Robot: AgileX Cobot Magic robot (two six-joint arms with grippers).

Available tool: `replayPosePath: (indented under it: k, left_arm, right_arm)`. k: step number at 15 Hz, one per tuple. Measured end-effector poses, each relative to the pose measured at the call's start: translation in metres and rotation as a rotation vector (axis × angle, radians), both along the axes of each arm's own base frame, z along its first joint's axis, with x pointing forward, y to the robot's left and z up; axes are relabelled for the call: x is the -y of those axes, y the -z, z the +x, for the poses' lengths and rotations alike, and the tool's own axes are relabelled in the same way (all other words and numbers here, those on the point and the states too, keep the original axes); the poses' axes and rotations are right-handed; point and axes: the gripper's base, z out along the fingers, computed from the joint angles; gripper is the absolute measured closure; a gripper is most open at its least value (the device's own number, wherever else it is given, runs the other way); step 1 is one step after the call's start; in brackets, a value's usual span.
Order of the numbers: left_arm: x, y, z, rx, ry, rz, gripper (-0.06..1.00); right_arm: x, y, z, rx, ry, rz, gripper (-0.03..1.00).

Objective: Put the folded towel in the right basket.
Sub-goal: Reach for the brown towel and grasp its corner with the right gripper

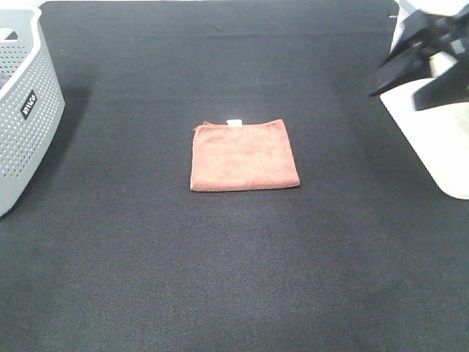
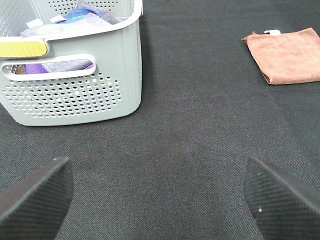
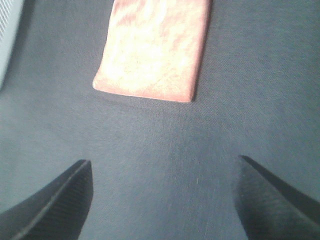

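The folded rust-orange towel lies flat in the middle of the black table, with a small white tag at its far edge. It also shows in the left wrist view and the right wrist view. My right gripper is open and empty, held above the table at the far right, in front of the white right basket. In its wrist view the right gripper has its jaws wide apart, short of the towel. My left gripper is open and empty, high over bare table, out of the exterior view.
A grey perforated basket stands at the left edge; in the left wrist view this grey basket holds several cloths. The black table cloth covers the whole surface.
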Motion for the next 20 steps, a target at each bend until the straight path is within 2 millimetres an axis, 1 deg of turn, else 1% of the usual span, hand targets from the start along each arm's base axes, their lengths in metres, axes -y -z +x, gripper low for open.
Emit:
replayPosePath:
  k: [1, 2, 3, 4, 6, 7, 10, 11, 13, 14, 16, 17, 19, 20]
  left_arm:
    - [0.0, 0.0, 0.0, 0.0, 0.0, 0.0, 0.07]
    - [0.0, 0.0, 0.0, 0.0, 0.0, 0.0, 0.07]
    - [0.0, 0.0, 0.0, 0.0, 0.0, 0.0, 0.07]
    - [0.0, 0.0, 0.0, 0.0, 0.0, 0.0, 0.07]
    - [0.0, 0.0, 0.0, 0.0, 0.0, 0.0, 0.07]
    - [0.0, 0.0, 0.0, 0.0, 0.0, 0.0, 0.07]
    - [0.0, 0.0, 0.0, 0.0, 0.0, 0.0, 0.07]
    - [0.0, 0.0, 0.0, 0.0, 0.0, 0.0, 0.07]
    - [0.0, 0.0, 0.0, 0.0, 0.0, 0.0, 0.07]
    - [0.0, 0.0, 0.0, 0.0, 0.0, 0.0, 0.07]
    - [0.0, 0.0, 0.0, 0.0, 0.0, 0.0, 0.07]
    - [0.0, 0.0, 0.0, 0.0, 0.0, 0.0, 0.07]
    - [0.0, 0.0, 0.0, 0.0, 0.0, 0.0, 0.07]
    - [0.0, 0.0, 0.0, 0.0, 0.0, 0.0, 0.07]
  right_arm:
    - [-0.01, 0.006, 0.003, 0.003, -0.023, -0.009, 0.24]
    - [-0.026, 0.016, 0.009, 0.004, -0.051, -0.018, 0.24]
    - [-0.026, 0.016, 0.009, 0.004, -0.051, -0.018, 0.24]
    - [-0.033, 0.023, 0.016, -0.014, -0.065, -0.018, 0.24]
    - [-0.04, 0.034, 0.035, -0.042, -0.074, -0.009, 0.24]
    - [-0.046, 0.039, 0.053, -0.067, -0.085, 0.009, 0.24]
    - [-0.056, 0.06, 0.082, -0.168, -0.108, 0.048, 0.24]
    - [-0.059, 0.07, 0.098, -0.194, -0.097, 0.061, 0.24]
    - [-0.064, 0.088, 0.118, -0.224, -0.095, 0.068, 0.24]
    - [-0.064, 0.088, 0.118, -0.224, -0.095, 0.068, 0.24]
    - [-0.068, 0.103, 0.136, -0.247, -0.096, 0.077, 0.24]
    - [-0.07, 0.119, 0.147, -0.27, -0.096, 0.078, 0.24]
    - [-0.072, 0.135, 0.159, -0.281, -0.094, 0.079, 0.24]
    - [-0.073, 0.15, 0.165, -0.306, -0.093, 0.079, 0.24]
